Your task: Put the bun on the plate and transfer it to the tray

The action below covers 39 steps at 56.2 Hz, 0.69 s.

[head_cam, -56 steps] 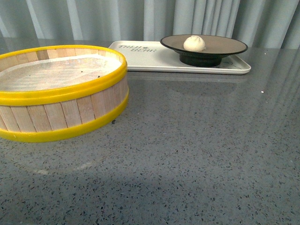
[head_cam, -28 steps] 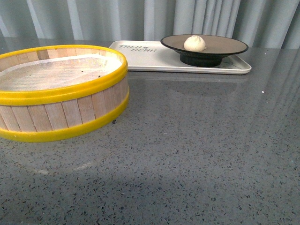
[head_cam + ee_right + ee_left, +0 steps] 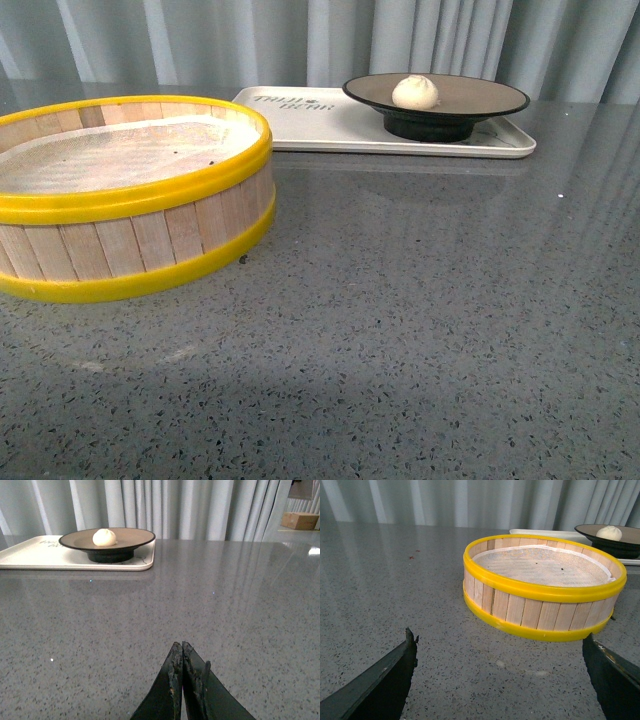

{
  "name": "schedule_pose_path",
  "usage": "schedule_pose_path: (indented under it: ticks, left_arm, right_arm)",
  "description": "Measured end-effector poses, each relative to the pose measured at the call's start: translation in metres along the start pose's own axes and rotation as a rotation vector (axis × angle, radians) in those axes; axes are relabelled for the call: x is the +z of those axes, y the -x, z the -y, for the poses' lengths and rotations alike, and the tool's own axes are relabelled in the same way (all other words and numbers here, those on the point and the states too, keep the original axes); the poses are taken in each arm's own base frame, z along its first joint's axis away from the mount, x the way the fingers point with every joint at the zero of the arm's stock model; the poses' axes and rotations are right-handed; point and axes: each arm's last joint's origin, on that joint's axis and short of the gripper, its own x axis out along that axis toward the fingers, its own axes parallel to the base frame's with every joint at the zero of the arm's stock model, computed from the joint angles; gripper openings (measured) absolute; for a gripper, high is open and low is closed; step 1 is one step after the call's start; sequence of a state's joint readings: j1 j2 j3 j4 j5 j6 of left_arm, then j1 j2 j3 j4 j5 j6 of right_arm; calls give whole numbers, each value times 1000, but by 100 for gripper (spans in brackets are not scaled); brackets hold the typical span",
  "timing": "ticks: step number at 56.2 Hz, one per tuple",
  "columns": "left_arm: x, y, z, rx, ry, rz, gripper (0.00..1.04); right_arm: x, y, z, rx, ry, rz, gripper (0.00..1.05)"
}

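Observation:
The white bun [image 3: 415,92] sits on the grey-brown plate [image 3: 480,97] with a black rim. The plate stands on the right half of the white tray [image 3: 320,122] at the back of the table. The bun [image 3: 104,537], plate [image 3: 130,537] and tray [image 3: 30,555] also show in the right wrist view, and the bun [image 3: 609,532] on the plate [image 3: 590,530] in the left wrist view. Neither gripper shows in the front view. My left gripper [image 3: 500,647] is open and empty above bare table, short of the steamer basket. My right gripper [image 3: 181,652] is shut and empty, far from the tray.
A yellow-rimmed wooden steamer basket [image 3: 130,195] with a white liner stands empty at the front left; it also shows in the left wrist view [image 3: 542,587]. The table is dark grey speckled stone. Grey curtains hang behind. A cardboard box [image 3: 300,520] lies far off.

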State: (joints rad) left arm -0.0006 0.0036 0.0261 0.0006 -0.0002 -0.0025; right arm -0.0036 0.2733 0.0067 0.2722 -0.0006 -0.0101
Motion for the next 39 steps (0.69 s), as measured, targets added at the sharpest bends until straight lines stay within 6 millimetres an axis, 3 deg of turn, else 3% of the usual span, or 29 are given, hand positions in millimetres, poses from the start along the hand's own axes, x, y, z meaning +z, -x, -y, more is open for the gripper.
schedule_pose_path:
  ticks: [39]
  left_arm:
    - [0,0,0,0,0,0,98]
  right_arm:
    - [-3,17,0,2,0,-3,2]
